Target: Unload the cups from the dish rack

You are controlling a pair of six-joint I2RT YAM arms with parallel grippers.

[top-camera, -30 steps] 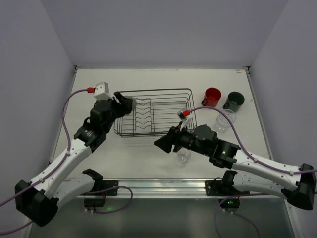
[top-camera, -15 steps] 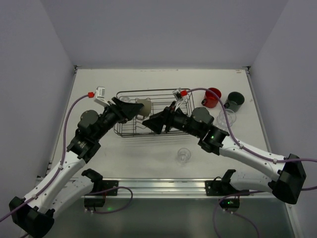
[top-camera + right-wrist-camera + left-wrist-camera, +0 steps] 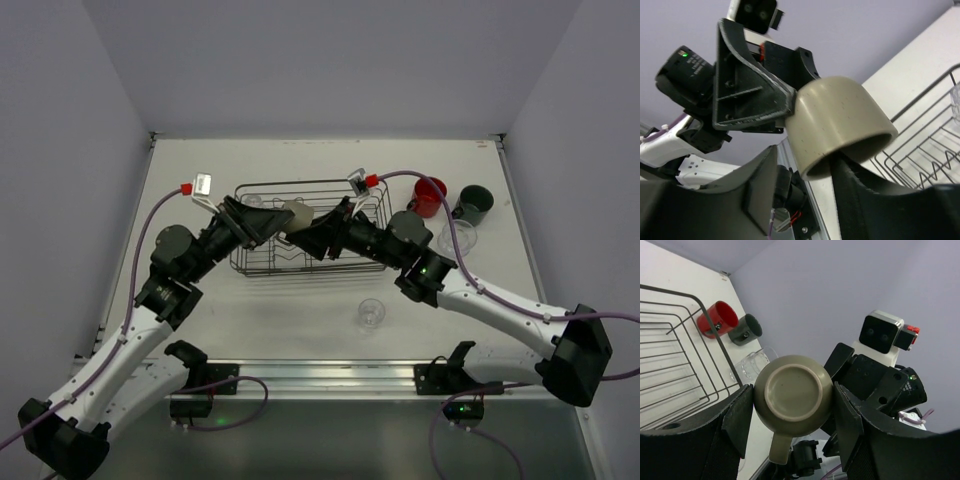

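Pale lavender walls close in a white table (image 3: 200, 310), and near its middle stands the dish rack (image 3: 345, 262), a black wire basket with wavy dividers. From the left of the rack the left arm reaches in over its near left corner, a purple cable (image 3: 135, 235) looping off its wrist. What looks like a clear glass (image 3: 253, 200) sits in the rack's far left corner, just behind that arm. The left gripper (image 3: 280, 218) is clamped on the olive-tan cup (image 3: 792, 400), one finger (image 3: 737, 422) on each side of its wall. It holds the cup in the air above the rack's middle, lying on its side with the foot toward the left wrist camera. From the right, the right gripper (image 3: 807, 167) meets the cup mouth-on with its jaws spread and the cup's lower rim between them. Whether they touch the cup I cannot tell. The right arm lies across the rack's right end and half hides a clear tumbler (image 3: 458, 240) just right of the rack. Another small glass (image 3: 371, 314) stands alone on the table in front of the rack. Beyond the rack's far right corner sit the red mug (image 3: 430, 195) and, right of it, the dark grey-green mug (image 3: 474, 203), close together.
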